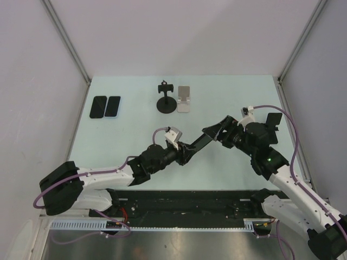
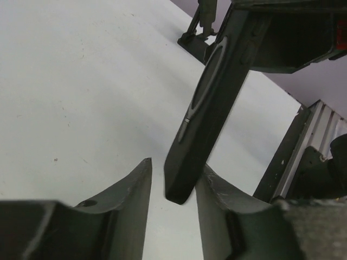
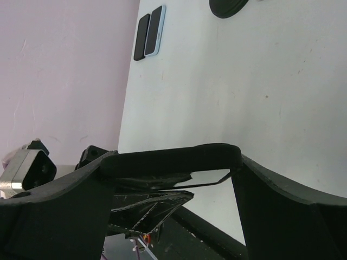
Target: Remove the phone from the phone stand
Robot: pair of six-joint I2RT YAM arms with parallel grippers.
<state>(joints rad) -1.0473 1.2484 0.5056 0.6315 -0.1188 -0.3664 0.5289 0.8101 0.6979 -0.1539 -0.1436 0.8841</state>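
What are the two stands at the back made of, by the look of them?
Black stand: matte black, no glints, likely plastic or painted metal. Pale stand: smooth silvery-white plates, maybe aluminium or plastic; too small to settle.

Slim black rectangular phone (image 1: 198,142) (image 2: 209,108): lifted clear of the table (image 1: 130,132) near its middle, tilted, long axis slanting near-left to far-right. Close together at the far side, upright, side by side: black round-based clamp stand (image 1: 165,103), white folding stand (image 1: 184,101).

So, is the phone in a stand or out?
Out. The right gripper holds the black phone above the table, apart from the black stand and the white stand, both empty.
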